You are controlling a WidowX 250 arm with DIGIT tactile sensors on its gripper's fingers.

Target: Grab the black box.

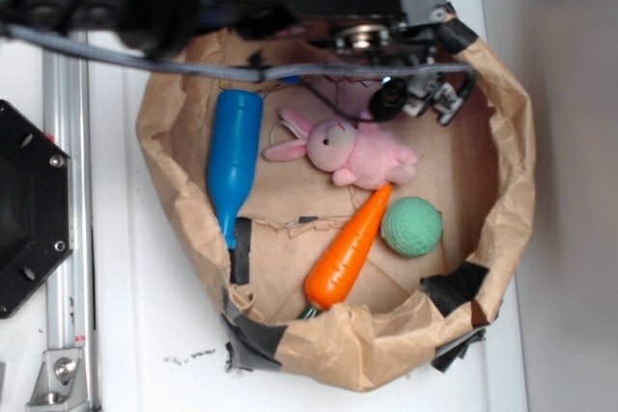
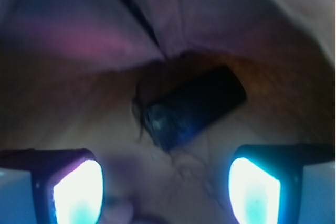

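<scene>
Just ahead of spread gripper [image 2: 165, 192]: black box [image 2: 194, 106].

1. A white tabletop [image 1: 145, 325] showed around a paper bag in the exterior view, bright and evenly lit.
2. A silver metal rail [image 1: 66, 238] ran along its left side.
3. A black hexagonal plate [image 1: 29, 209] with screws lay at the left edge.
4. Small dark specks [image 1: 188, 357] marked the white surface near the bottom.
</scene>
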